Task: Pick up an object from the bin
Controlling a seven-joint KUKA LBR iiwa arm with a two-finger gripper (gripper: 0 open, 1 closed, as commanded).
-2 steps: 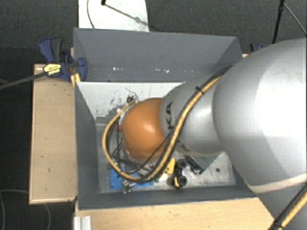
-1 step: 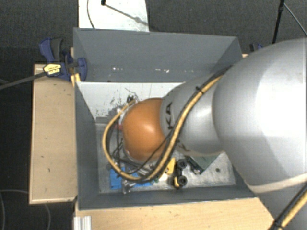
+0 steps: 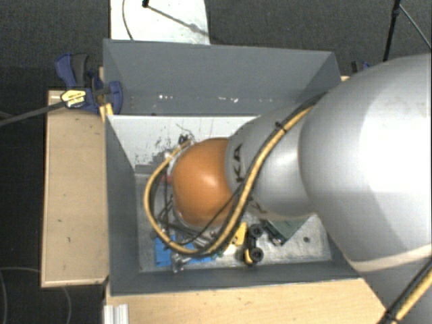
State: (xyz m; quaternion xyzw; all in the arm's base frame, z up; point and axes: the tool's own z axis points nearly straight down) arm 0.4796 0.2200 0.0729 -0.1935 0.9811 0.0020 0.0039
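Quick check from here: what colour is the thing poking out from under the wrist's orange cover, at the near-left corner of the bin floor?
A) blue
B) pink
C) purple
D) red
A: a blue thing lies on the bin floor, at the near edge of the orange wrist cover.

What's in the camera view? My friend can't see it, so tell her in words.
A big silver robot arm with an orange cover on its wrist reaches down into a grey metal bin. Near it on the bin floor lie a blue thing and a yellow-and-black thing.
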